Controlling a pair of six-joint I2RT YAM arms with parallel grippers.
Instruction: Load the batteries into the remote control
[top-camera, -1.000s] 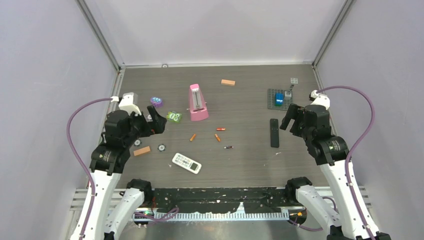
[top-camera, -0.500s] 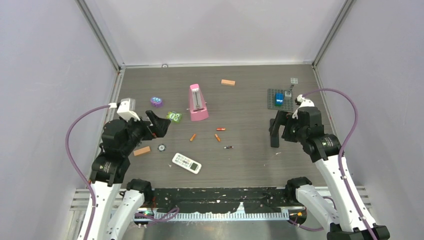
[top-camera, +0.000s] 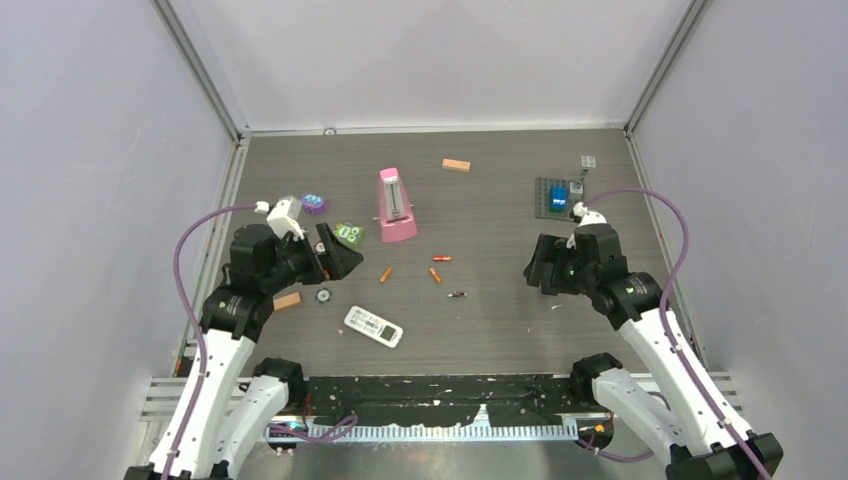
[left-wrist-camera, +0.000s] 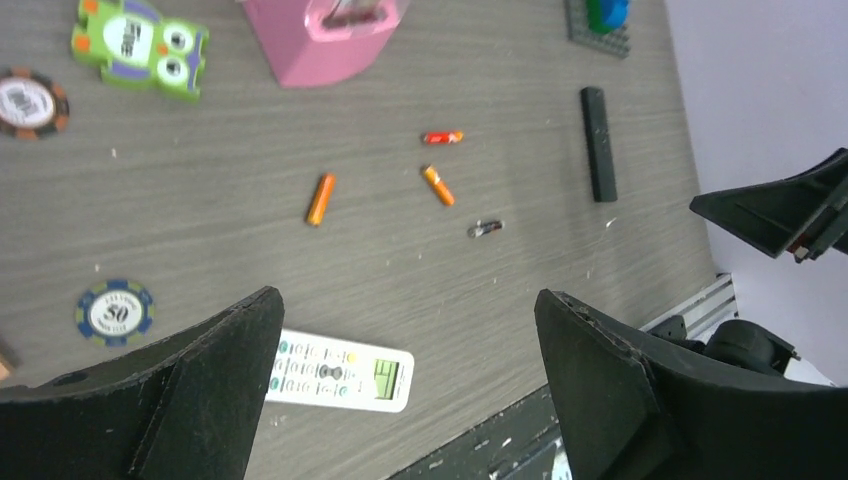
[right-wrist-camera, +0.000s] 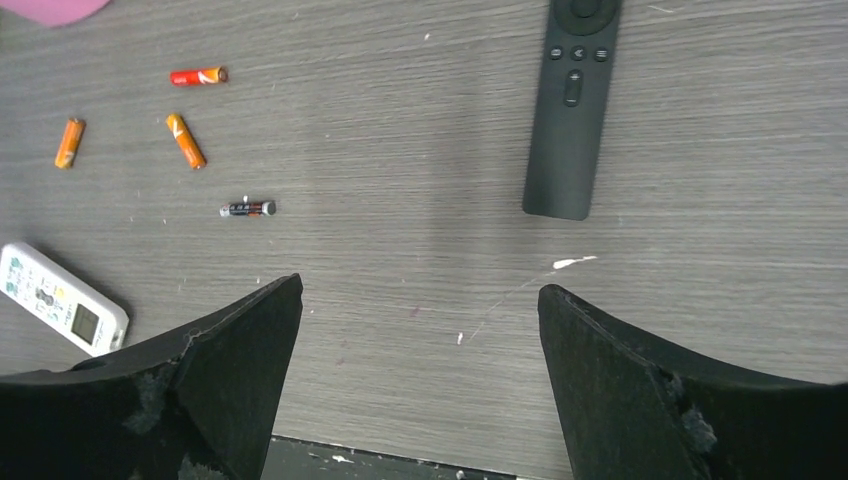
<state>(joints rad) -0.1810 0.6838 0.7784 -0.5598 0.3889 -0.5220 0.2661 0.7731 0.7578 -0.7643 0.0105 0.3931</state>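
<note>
**Left claw** (left-wrist-camera: 405, 294): jaws spread wide with nothing between them, held above the left-centre of the table (top-camera: 500, 200).

**Right claw** (right-wrist-camera: 420, 285): jaws also wide and empty, poised above the right side of the table.

**The batteries:** four loose cells lie flat near the middle of the table, none touching another.
- The first orange battery (left-wrist-camera: 320, 199) lies furthest left.
- The second orange battery (left-wrist-camera: 438, 185) lies to its right, at a slant.
- The red battery (left-wrist-camera: 442, 137) sits just beyond the second orange one, toward the far side.
- The dark battery (left-wrist-camera: 485, 229) (black body, one bright metal end) lies nearest the arms, on the right of the group.

**Remotes:**
- The white remote (left-wrist-camera: 340, 363) lies face up at the near side of the table, with its buttons and small screen showing. It is apart from every cell.
- The black remote (right-wrist-camera: 570, 110) lies face up to the right of the cells, well apart from them and just ahead of the right claw.

**Other items:** a pink metronome (top-camera: 397, 205) sits behind the cells. A green owl toy (left-wrist-camera: 140, 45) and a poker chip (left-wrist-camera: 115, 311) lie to the left
</note>
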